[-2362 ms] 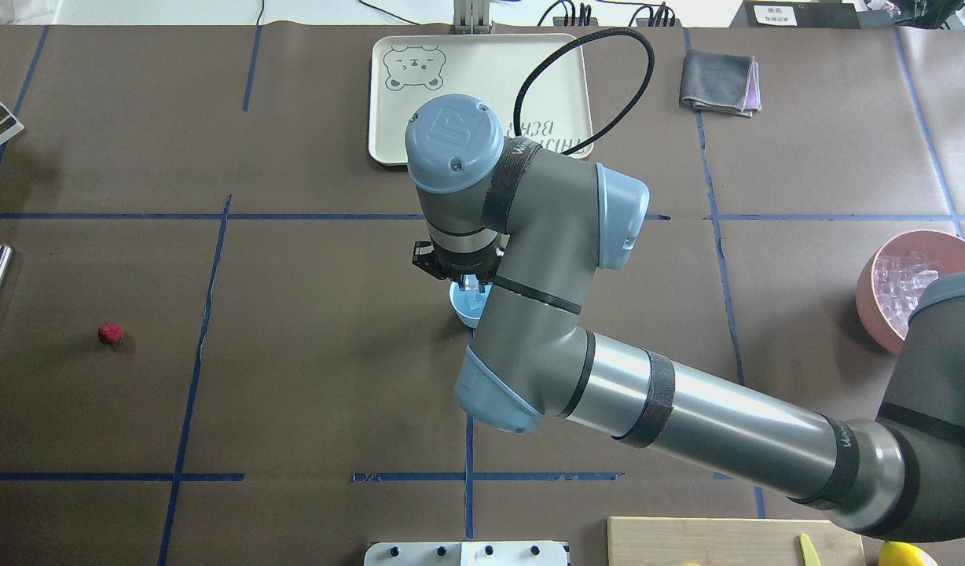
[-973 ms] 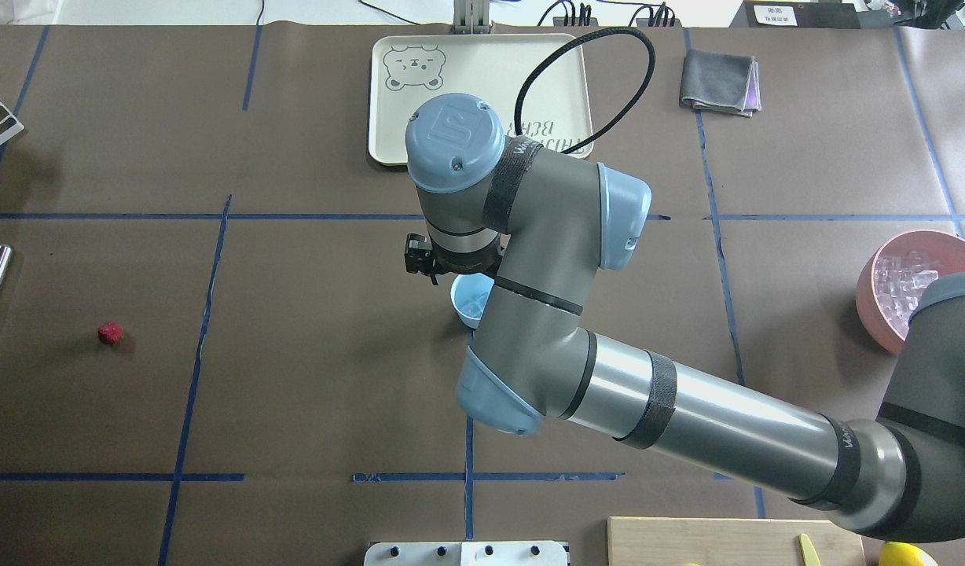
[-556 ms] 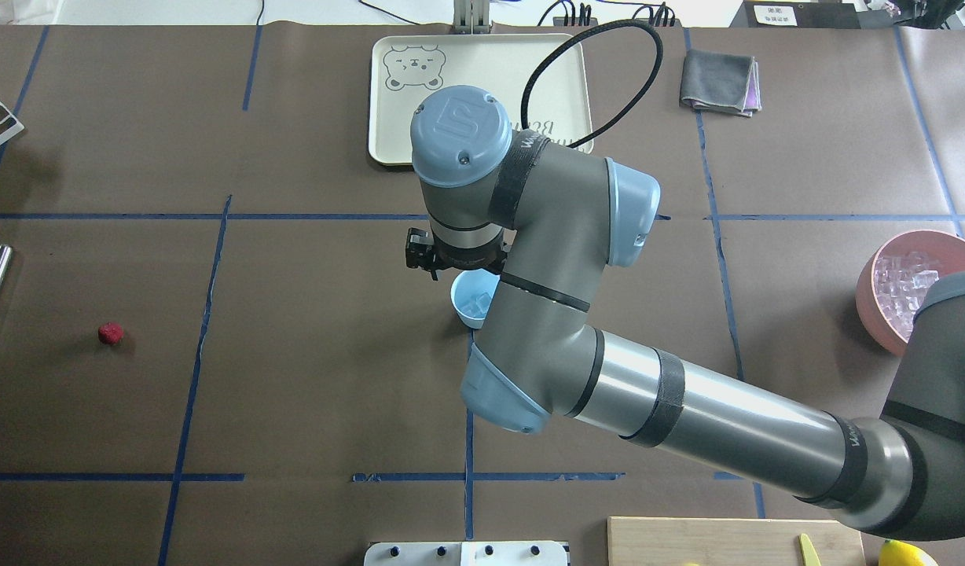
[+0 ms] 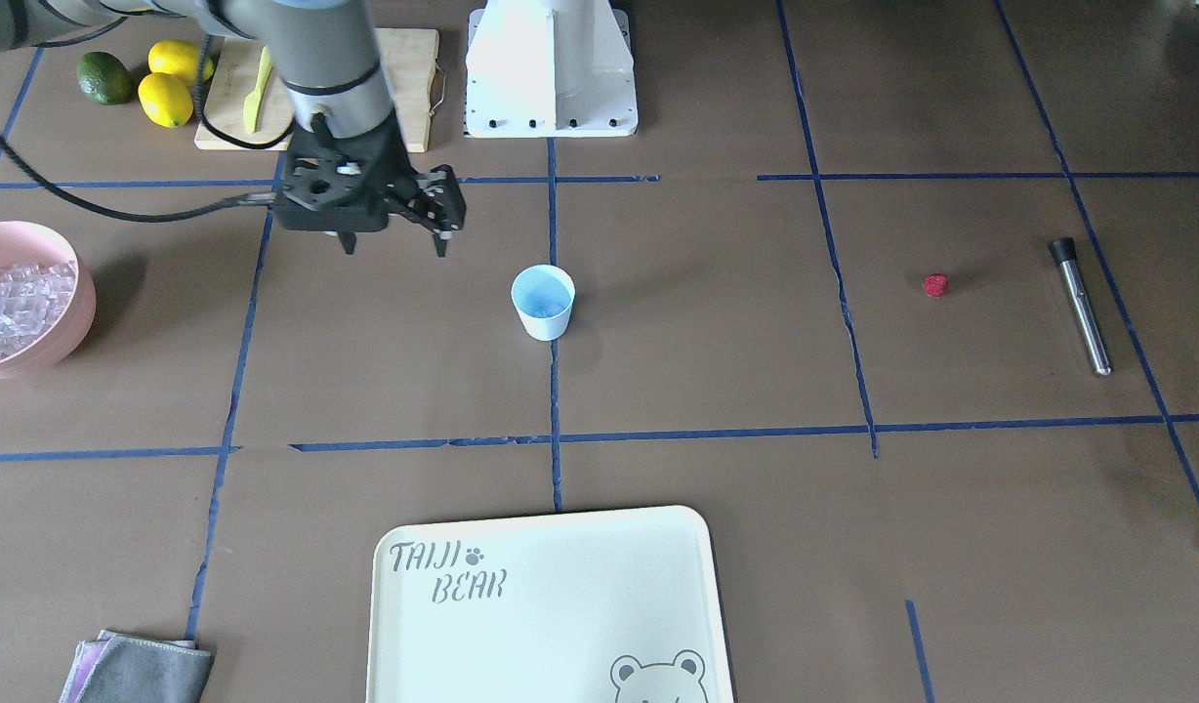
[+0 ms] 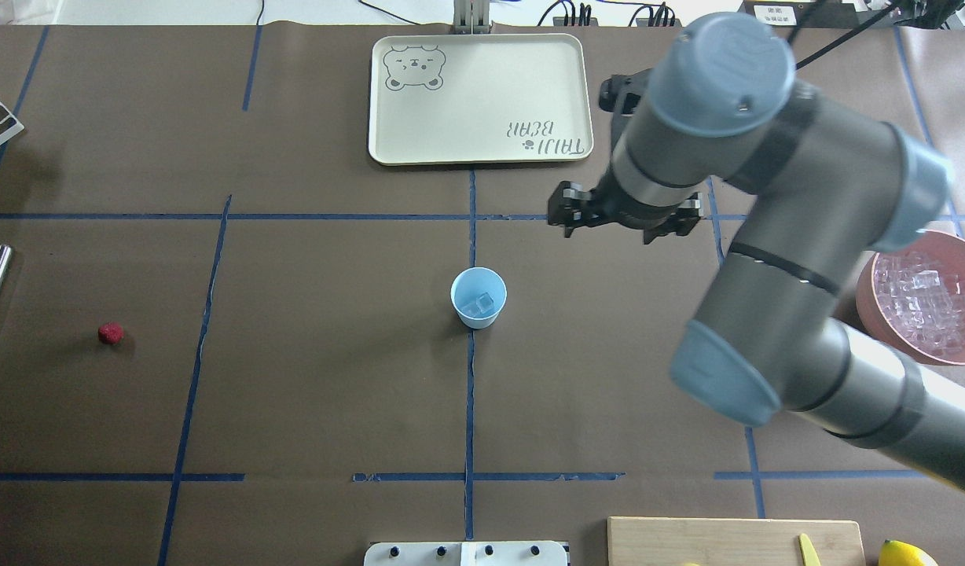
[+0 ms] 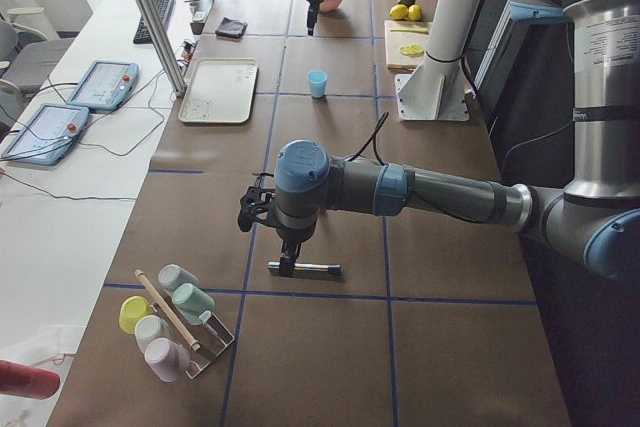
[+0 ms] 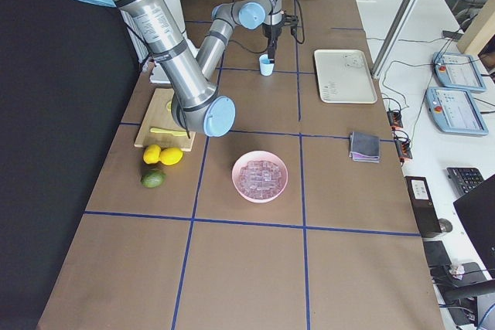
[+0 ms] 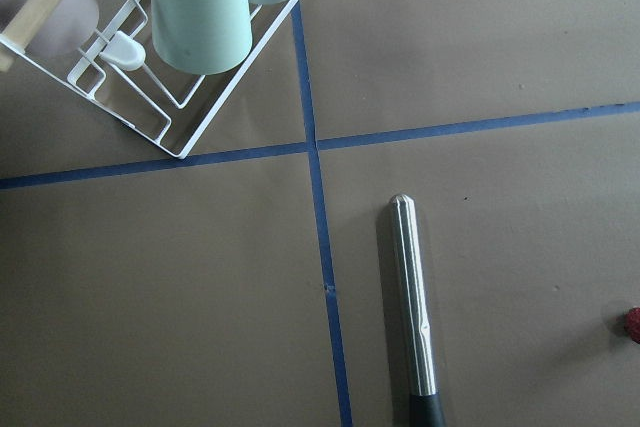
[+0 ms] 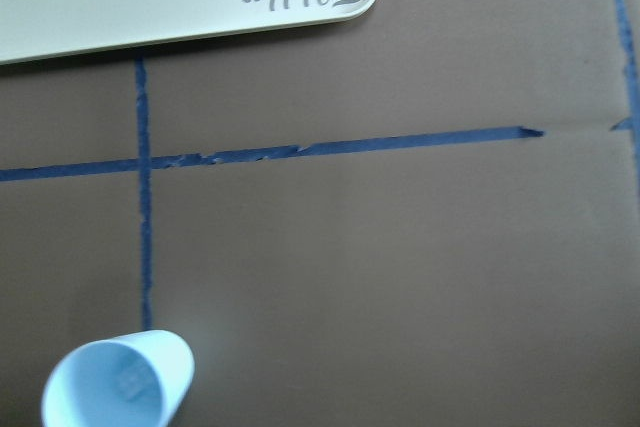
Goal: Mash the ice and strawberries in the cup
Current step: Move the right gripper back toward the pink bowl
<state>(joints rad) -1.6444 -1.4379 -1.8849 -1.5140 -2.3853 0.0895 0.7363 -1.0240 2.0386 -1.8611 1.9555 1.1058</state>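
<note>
The pale-blue cup point(image 5: 478, 297) stands at the table's centre with a piece of ice point(image 5: 479, 303) inside; the right wrist view shows the cup point(image 9: 118, 384) at its lower left. More ice point(image 5: 922, 292) fills the pink bowl point(image 4: 33, 361) at the right. The red strawberry point(image 5: 111, 333) lies alone far left, also at the left wrist view's edge point(image 8: 632, 321). My right gripper point(image 4: 394, 250) hangs open and empty, up and off to the cup's right. My left gripper point(image 6: 293, 248) hovers over a metal rod point(image 6: 305, 268); I cannot tell whether it is open or shut.
The steel rod with a black handle point(image 4: 1080, 308) lies past the strawberry. A white rack of cups point(image 8: 180, 37) stands near it. A cream tray point(image 5: 479, 98) and a grey cloth point(image 5: 720, 81) sit at the far side. A cutting board point(image 4: 316, 88), lemons and an avocado are by the base.
My right arm has swung from above the cup to the right and toward the far side. The cup, half covered before, now shows whole with ice in it.
</note>
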